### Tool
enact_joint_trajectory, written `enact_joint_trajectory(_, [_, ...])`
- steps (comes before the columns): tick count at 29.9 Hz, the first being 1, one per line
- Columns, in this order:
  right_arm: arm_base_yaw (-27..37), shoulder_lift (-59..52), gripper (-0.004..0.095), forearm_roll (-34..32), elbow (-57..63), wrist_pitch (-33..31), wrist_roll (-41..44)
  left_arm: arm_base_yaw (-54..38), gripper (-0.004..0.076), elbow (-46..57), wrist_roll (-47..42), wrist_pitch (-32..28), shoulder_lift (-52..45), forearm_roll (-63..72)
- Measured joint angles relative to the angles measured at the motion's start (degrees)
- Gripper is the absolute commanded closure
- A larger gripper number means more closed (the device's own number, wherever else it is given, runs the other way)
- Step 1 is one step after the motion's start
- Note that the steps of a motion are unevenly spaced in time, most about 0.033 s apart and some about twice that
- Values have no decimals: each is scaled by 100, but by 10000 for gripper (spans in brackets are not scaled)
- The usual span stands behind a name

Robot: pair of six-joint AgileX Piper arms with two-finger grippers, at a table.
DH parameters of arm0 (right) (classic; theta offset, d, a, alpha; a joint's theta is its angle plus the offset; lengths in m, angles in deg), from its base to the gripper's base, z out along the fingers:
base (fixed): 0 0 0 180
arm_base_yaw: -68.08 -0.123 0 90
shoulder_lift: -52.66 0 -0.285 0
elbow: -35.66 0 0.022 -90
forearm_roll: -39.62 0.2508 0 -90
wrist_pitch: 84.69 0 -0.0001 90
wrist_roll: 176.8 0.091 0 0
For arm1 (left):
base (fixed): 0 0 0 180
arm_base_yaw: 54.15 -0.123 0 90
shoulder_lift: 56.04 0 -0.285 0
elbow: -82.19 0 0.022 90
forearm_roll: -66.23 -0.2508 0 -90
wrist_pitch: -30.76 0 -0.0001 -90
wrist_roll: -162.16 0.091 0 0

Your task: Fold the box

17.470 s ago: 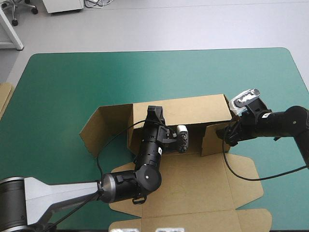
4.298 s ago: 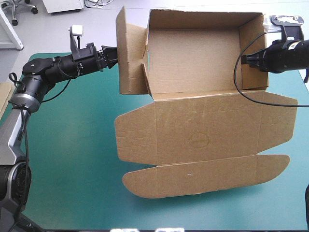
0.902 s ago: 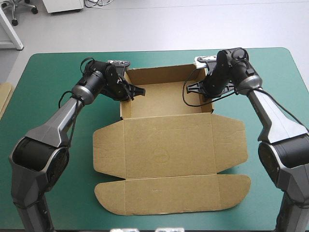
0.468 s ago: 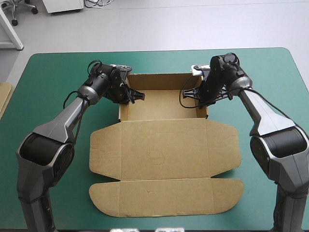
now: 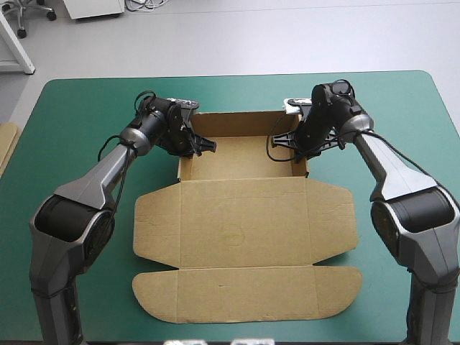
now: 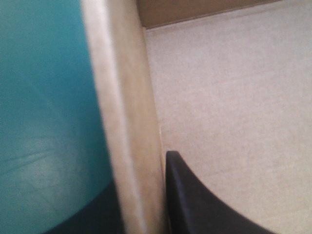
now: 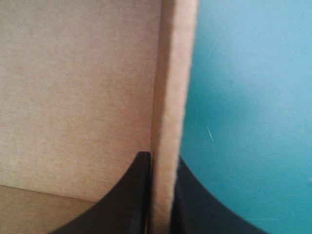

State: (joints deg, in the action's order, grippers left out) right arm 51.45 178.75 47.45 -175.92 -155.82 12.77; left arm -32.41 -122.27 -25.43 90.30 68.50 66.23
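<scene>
**Both claws clamped on the tray walls**

Brown cut-board box [image 5: 244, 230] sits mid-counter on the teal-green counter [image 5: 86, 129]. Open tray at the far side, walls up; lid lies flat twd the near edge, rounded flap nearest.

Left claw [image 5: 197, 145] has the tray's left wall [image 6: 129, 122] pinched. One black finger [image 6: 195, 204] is inside the tray, the other outside over the teal-green cover, board sandwiched btwn. All but closed, gripping the box.

Right claw [image 5: 293, 141] mirrors it on the right wall [image 7: 170, 112]: one finger [image 7: 124, 200] inside, one outside, wall tight btwn them. Also gripping the box.

Both arms come in from the sides, elbows bent.

A strip of more brown board [image 5: 6, 147] shows at the counter's left edge, well apart from the box.
</scene>
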Motion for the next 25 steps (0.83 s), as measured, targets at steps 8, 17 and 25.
enact_joint_trajectory(8, [0, -12, 304, -114, -358, 18, -95, 23, 340, 0, 179, 255, 23, -88])
enact_joint_trajectory(17, [0, -203, 304, -218, -1092, 12, -99, 23, 340, -600, 183, 729, 13, -170])
enact_joint_trajectory(25, [0, -687, 766, -218, -1242, -17, -592, 23, 419, -2130, 360, 1126, -89, -145])
